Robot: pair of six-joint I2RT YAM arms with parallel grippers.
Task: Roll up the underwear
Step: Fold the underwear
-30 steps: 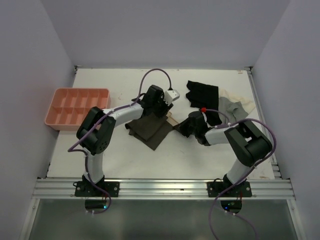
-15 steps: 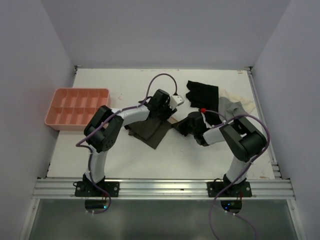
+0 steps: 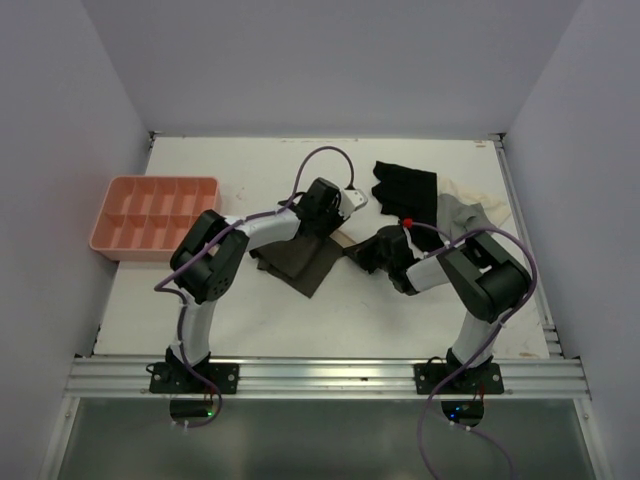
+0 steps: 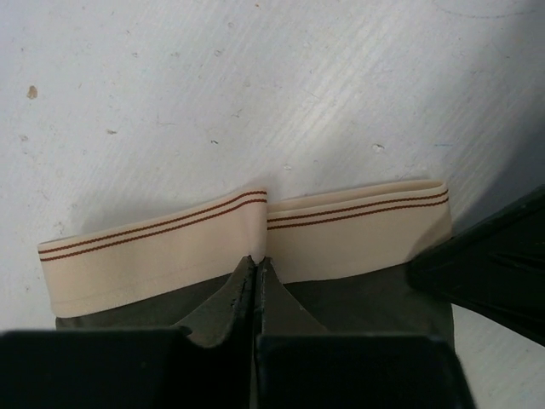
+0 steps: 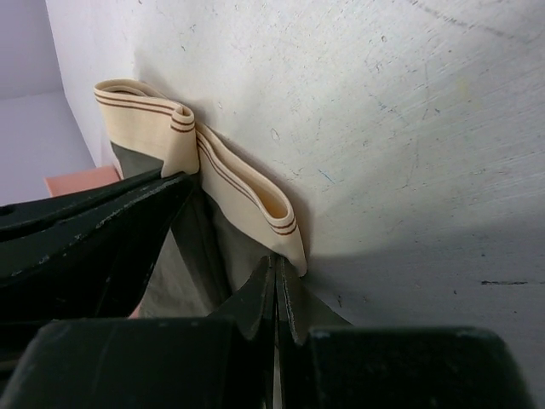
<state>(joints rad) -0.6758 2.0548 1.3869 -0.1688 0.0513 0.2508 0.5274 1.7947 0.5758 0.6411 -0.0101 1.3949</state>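
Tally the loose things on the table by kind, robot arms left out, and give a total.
Garments: 3 (underwear, black garment, grey-and-cream garment)
Trays: 1 (pink tray)
Total: 4

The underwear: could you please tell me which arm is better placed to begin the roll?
Left, probably. The left gripper is shut on the middle of the waistband of the underwear; the right gripper pinches only one end.

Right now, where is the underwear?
In the top view the underwear lies mid-table, right of the pink tray and near the black garment, its waistband pinched by the left gripper and right gripper.
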